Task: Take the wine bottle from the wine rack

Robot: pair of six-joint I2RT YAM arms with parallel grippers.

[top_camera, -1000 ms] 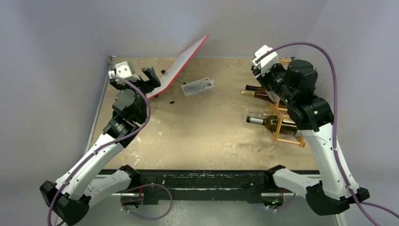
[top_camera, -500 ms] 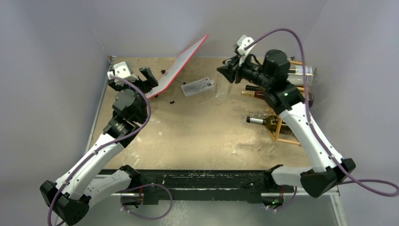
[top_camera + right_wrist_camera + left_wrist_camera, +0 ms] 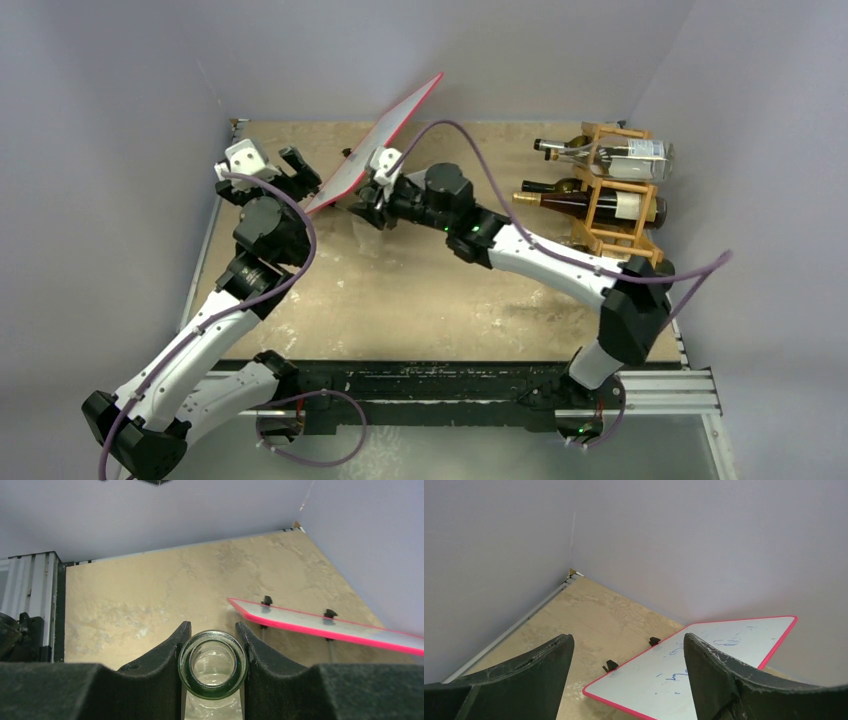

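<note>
The wine rack (image 3: 603,218) stands at the back right. A clear bottle (image 3: 615,155) lies on its top and a dark bottle (image 3: 575,198) lies below it. My right gripper (image 3: 363,205) reaches far left across the table, by the red-edged board (image 3: 385,135). In the right wrist view the right gripper (image 3: 213,630) is shut on the neck of a clear glass wine bottle (image 3: 213,694), whose open mouth faces the camera. The bottle's body shows faintly in the top view. My left gripper (image 3: 300,170) is open and empty at the board's lower left edge.
The tilted red-edged whiteboard (image 3: 704,665) on small black feet lies ahead of the left gripper (image 3: 628,640). It also shows in the right wrist view (image 3: 325,627). Grey walls close the back and sides. The right forearm (image 3: 550,262) spans the middle of the table.
The right arm has swung from the rack at the right across to the left side, carrying the clear bottle by its neck. The left gripper has shifted slightly left.
</note>
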